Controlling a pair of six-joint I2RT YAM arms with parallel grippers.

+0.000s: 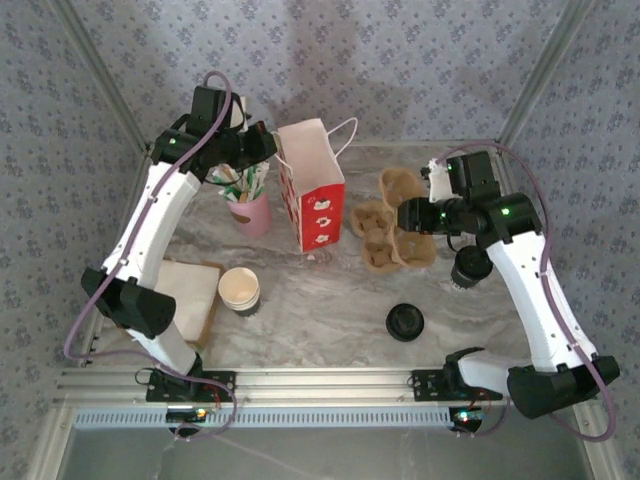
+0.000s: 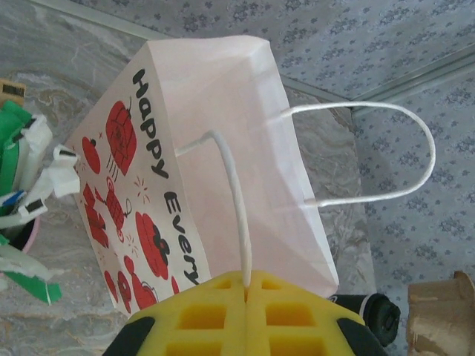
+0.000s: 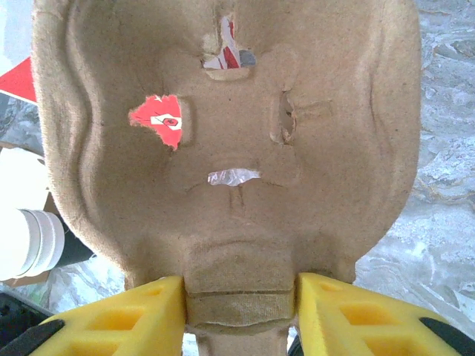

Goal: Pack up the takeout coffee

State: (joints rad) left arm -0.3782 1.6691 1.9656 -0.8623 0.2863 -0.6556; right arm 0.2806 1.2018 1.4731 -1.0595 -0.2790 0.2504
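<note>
**Left arm on the bag handle, right arm on the cup carrier**

The left gripper (image 2: 246,288) is pinched tight on one white twisted-paper handle (image 2: 231,185) of the upright white paper gift bag with red print (image 1: 312,190). The bag stands at the far middle of the marble table (image 1: 320,310). The right gripper (image 3: 241,297) clamps the narrow middle of the brown moulded-pulp cup carrier (image 3: 237,111), just right of the bag. An open white paper coffee cup (image 1: 239,290) stands at the near left. A round black lid (image 1: 405,322) lies well apart from it, at the near right.
</note>
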